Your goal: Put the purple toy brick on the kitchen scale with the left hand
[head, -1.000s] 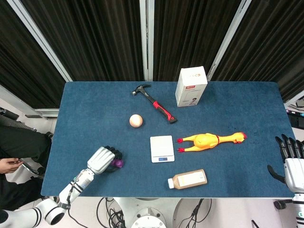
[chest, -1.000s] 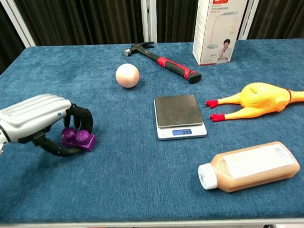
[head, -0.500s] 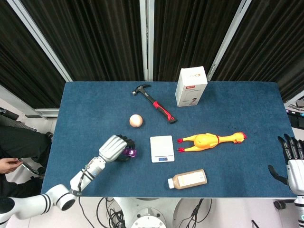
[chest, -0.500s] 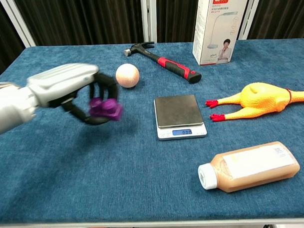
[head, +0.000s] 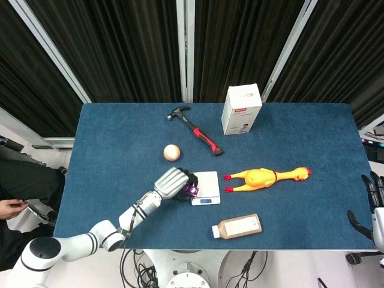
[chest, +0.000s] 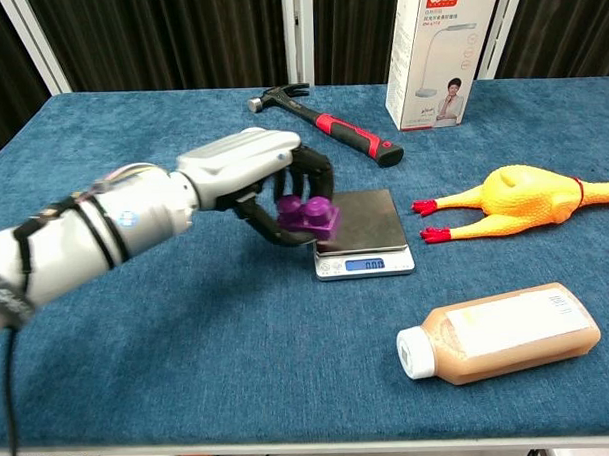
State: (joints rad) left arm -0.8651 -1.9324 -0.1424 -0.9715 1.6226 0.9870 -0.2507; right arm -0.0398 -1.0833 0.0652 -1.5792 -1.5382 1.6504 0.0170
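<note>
Having carried the purple toy brick (chest: pixel 307 217) rightward off the table, we are gripping it in our left hand (chest: pixel 268 179) over the near-left edge of the kitchen scale (chest: pixel 360 232), lowering and release remaining.

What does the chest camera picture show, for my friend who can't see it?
The robot's left hand holds a purple toy brick at the left edge of a small kitchen scale on a blue table. Around it lie a hammer, a yellow rubber chicken, a bottle on its side, and a standing white box.
</note>
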